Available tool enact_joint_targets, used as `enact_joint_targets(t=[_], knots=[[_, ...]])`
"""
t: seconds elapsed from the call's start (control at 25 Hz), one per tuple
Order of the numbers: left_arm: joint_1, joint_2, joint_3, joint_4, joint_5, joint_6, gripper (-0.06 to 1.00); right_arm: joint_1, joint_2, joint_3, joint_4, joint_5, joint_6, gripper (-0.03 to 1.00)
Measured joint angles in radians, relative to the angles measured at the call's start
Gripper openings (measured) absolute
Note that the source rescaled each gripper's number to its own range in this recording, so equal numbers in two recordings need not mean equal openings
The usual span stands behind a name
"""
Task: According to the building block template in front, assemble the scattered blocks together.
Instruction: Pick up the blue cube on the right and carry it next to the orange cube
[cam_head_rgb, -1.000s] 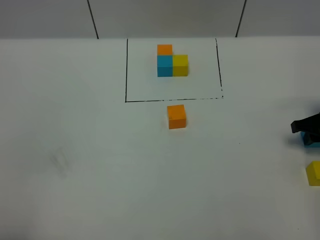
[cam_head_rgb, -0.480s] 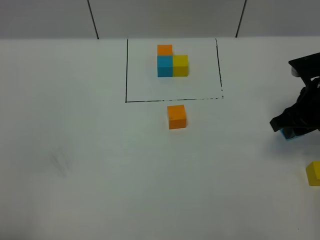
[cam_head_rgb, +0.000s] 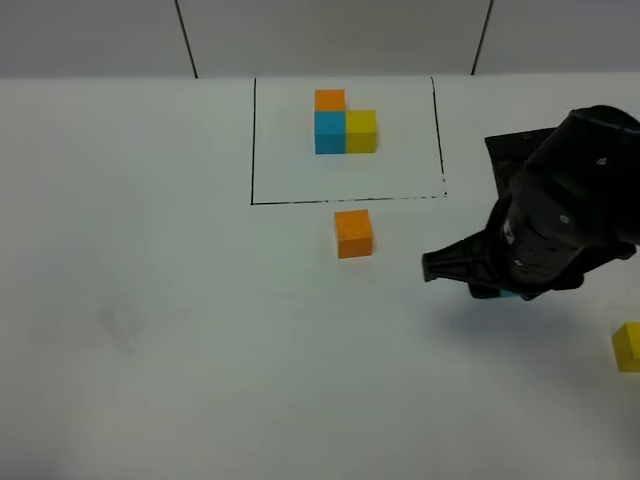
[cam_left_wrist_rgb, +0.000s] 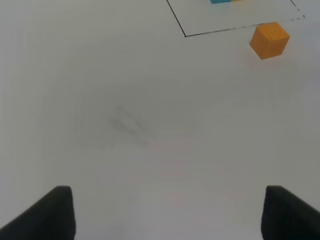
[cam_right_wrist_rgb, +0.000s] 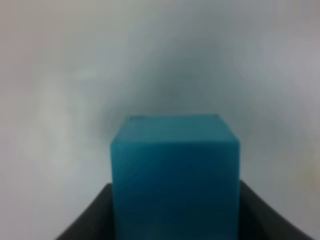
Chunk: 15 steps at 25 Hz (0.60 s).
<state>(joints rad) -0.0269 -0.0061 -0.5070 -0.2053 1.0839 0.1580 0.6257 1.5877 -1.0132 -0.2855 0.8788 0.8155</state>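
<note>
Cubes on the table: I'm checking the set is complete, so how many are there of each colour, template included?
Orange: 2, orange template cube, loose orange cube
Blue: 2, blue template cube, held blue cube
Yellow: 2, yellow template cube, loose yellow cube
Total: 6

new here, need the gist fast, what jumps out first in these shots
The bulky black right arm looms on the right of the overhead view, its fingers clamping a sky blue cube. A loose orange cube sits just outside the outlined template, and a yellow cube lies at the right edge.
</note>
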Motion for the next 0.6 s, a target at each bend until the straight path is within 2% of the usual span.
enact_joint_targets(t=[0.12, 0.24, 0.6], knots=[[0.0, 0.0, 0.0, 0.0, 0.0, 0.0, 0.65, 0.026, 0.043, -0.006, 0.011, -0.063, 0.068, 0.0], [0.0, 0.0, 0.0, 0.0, 0.0, 0.0, 0.65, 0.027, 0.127, -0.044, 0.041, -0.079, 0.077, 0.0], [0.0, 0.0, 0.0, 0.0, 0.0, 0.0, 0.65, 0.067, 0.359, -0.28, 0.131, -0.072, 0.008, 0.0]])
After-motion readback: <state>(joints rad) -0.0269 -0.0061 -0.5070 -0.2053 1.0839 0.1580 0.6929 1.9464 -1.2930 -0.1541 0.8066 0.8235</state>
